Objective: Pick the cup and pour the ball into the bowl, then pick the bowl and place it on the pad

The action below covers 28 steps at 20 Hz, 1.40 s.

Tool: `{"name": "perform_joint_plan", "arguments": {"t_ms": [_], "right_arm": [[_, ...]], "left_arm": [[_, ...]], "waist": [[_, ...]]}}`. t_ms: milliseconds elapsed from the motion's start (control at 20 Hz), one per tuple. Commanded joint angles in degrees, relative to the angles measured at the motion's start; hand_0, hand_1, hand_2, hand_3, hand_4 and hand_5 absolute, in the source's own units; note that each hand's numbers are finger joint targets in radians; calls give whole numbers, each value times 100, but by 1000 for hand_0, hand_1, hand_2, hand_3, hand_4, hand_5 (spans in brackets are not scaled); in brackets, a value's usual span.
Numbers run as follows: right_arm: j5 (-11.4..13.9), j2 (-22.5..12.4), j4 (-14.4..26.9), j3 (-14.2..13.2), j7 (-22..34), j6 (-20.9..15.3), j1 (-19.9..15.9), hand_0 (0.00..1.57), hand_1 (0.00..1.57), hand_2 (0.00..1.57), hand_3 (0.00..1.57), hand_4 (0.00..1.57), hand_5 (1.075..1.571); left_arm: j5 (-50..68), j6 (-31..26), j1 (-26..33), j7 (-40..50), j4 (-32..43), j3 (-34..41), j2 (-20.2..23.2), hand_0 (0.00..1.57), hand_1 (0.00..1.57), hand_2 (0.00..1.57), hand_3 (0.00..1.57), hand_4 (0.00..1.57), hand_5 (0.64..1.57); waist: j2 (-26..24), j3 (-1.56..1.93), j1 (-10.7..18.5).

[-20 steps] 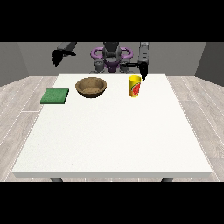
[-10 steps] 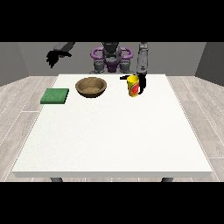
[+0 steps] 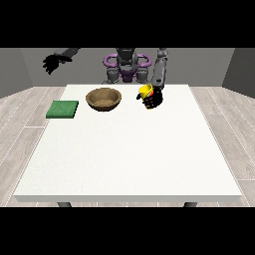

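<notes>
Yellow and small, the cup [image 3: 145, 91] sat tilted in the robot hand [image 3: 153, 99] at the view's right, whose dark fingers were wrapped round its lower body, holding it just above the bench [image 3: 129, 149] and to the right of the bowl [image 3: 103, 98]. Its mouth leaned towards the bowl, though the two stood apart, and the ball could not be made out inside it. Judged by its look, the cup was a light, stiff, smooth-walled cylinder, likely to slip if tipped quickly, so a hold round its middle seemed the sensible place. The bowl appeared wooden, brown, round and shallow with a thick rim; it would probably be heavier and rigid, best taken at the rim. The pad [image 3: 63, 109] was a flat green square, soft-looking, lying near the bench's left edge beside the bowl. The other robot hand [image 3: 54, 62], at the view's left, hung raised well clear of the bench, fingers curled loosely and holding nothing.
</notes>
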Motion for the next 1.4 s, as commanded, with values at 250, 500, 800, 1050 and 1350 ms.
{"name": "perform_joint_plan", "arguments": {"t_ms": [250,500,800,1050,1350], "right_arm": [[-204,-358,468,9,1051,-87,-306,0,0,0,0,495,1571],[-131,-448,495,-10,1205,-341,-698,0,0,0,0,586,1567],[76,-325,1067,-59,1248,-697,-737,0,0,0,0,644,1566],[142,-417,1442,-116,1042,-430,-499,0,0,0,0,636,1562],[91,-432,1740,-42,982,-261,-1015,0,0,0,0,657,1562]], "left_arm": [[-1835,1331,-859,2247,310,-1084,243,1320,1320,1571,1571,1232,1552],[-3390,1821,-1485,3326,997,-1776,887,1313,1313,1571,1571,1199,1559],[-5068,1291,-2300,5195,1622,-2764,774,1005,1005,1571,1283,1051,1567],[-5823,695,-2638,6404,1633,-3205,43,914,914,1571,1248,1052,1569],[-6333,167,-2688,7829,1127,-4031,-224,799,799,1571,1211,948,1569]], "waist": [[-1133,1,103],[-1148,20,73],[-1672,15,536],[-1840,-3,676],[-1551,-6,347]]}}
